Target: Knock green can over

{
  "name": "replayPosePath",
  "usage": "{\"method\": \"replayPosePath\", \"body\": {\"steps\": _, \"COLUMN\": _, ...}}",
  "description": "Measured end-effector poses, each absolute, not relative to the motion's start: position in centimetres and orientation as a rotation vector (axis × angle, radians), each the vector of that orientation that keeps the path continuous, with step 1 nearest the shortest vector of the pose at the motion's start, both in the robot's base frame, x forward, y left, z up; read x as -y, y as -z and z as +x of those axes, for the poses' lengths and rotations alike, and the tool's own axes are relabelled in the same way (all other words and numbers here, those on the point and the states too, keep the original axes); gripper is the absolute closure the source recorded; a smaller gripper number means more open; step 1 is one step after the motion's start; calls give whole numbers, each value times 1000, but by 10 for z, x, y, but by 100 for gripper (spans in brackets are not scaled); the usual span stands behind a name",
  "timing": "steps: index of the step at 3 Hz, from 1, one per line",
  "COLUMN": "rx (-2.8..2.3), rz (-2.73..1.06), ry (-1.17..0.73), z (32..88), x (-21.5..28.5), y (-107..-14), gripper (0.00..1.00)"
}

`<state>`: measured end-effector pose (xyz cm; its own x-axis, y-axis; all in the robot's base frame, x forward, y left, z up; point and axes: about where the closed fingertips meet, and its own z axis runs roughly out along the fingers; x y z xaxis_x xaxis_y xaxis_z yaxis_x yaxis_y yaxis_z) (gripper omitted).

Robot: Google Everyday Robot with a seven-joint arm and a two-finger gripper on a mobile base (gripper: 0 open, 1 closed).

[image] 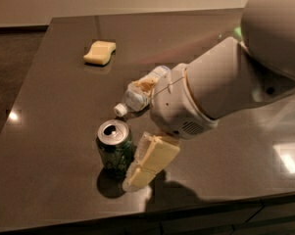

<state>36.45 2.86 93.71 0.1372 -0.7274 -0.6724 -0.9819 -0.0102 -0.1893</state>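
The green can (114, 150) stands upright near the front of the dark table (54, 102), silver top with its opening facing up. My gripper (136, 132) has come in from the right and is open, with its fingers spread wide. The lower pale finger (153, 161) lies right against the can's right side, tip well above the table. The upper finger (143, 85) is over the bottle behind the can. The can sits just left of the space between the fingers.
A clear plastic bottle (132, 98) lies on its side just behind the can, cap toward the front left, partly hidden by my arm. A yellow sponge (100, 52) lies at the back left. The table's front edge runs close below the can.
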Motion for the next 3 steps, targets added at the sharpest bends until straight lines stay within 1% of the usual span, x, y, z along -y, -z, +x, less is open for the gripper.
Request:
{"method": "replayPosePath", "body": {"steps": 1, "rx": -1672, "rz": -1789, "ry": -532, "z": 361, "x": -42, "y": -924, "gripper": 0}}
{"method": "replayPosePath", "body": {"steps": 3, "rx": -1738, "rz": -1788, "ry": -533, "z": 362, "x": -52, "y": -901, "gripper": 0}}
